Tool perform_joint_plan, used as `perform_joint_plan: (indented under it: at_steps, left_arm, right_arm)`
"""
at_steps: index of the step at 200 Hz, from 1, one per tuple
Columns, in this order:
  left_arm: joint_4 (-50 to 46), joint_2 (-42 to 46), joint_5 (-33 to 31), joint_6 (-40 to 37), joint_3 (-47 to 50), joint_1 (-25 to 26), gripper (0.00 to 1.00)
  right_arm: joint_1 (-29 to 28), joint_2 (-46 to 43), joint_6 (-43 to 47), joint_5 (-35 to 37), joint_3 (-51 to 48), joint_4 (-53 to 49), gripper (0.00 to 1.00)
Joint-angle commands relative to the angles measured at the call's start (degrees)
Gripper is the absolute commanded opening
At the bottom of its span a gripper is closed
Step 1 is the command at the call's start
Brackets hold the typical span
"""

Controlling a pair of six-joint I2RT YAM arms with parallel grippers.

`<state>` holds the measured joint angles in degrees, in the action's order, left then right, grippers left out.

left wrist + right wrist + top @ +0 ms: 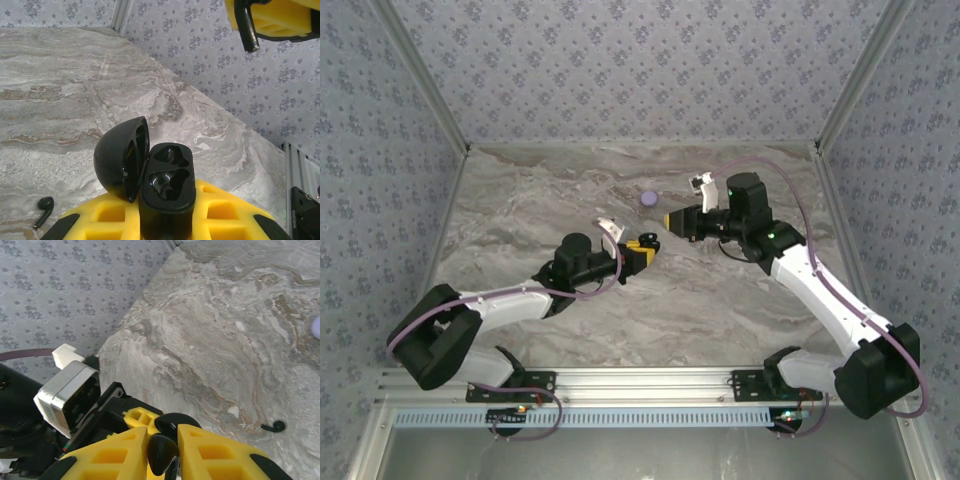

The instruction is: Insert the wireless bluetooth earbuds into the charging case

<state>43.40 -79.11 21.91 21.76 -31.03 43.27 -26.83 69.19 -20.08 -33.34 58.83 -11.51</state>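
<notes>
Earbud [161, 454], black, sat pinched between the yellow fingers of the right gripper [673, 219], which was closed down on its bulb, with the stem poking out below the fingers. The left gripper [167, 216] was closed fully around the body of the case [167, 187]. It held the case upright with the lid [120, 157] swung open to one side and both sockets facing up. The sockets looked empty, though their gloss made that hard to be sure of.

The step in hand seemed to be bringing the held earbud to a socket. To do it well, the right gripper would need to turn the stem to point straight down the socket's deeper end and come in from the side away from the lid. It should let go only once the bulb was seated, not drop it from above. The left gripper should hold the case steady and level meanwhile.

From the left wrist, the right gripper hung above and beyond the case, off to its far right, well apart from the sockets. From the right wrist, the case's dark lid showed just above the held earbud. A second black earbud [44, 209] lay on the tabletop [570, 180], below and to the left of the left gripper.
</notes>
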Motion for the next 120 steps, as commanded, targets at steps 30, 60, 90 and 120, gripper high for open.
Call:
perform_joint_plan:
  at_steps: [30,60,90,120]
  left_arm:
    - [6.17,-0.67,3.09,0.63,-2.64,0.71,0.11]
    - [9.54,-1.03,3.53,1.74,-2.81,1.07,0.11]
    - [10.21,-1.00,3.64,2.50,-4.00,1.22,0.10]
    - [10.63,-1.13,3.58,3.16,-4.97,1.31,0.10]
  right_arm:
    - [-2.50,-1.34,-0.12,-1.54,1.94,3.31,0.22]
    - [-3.57,-1.34,-0.05,-1.23,1.81,4.13,0.23]
    - [-4.14,-1.16,0.38,-0.86,2.08,3.80,0.23]
    - [-4.40,-1.16,1.13,-0.97,2.26,3.26,0.23]
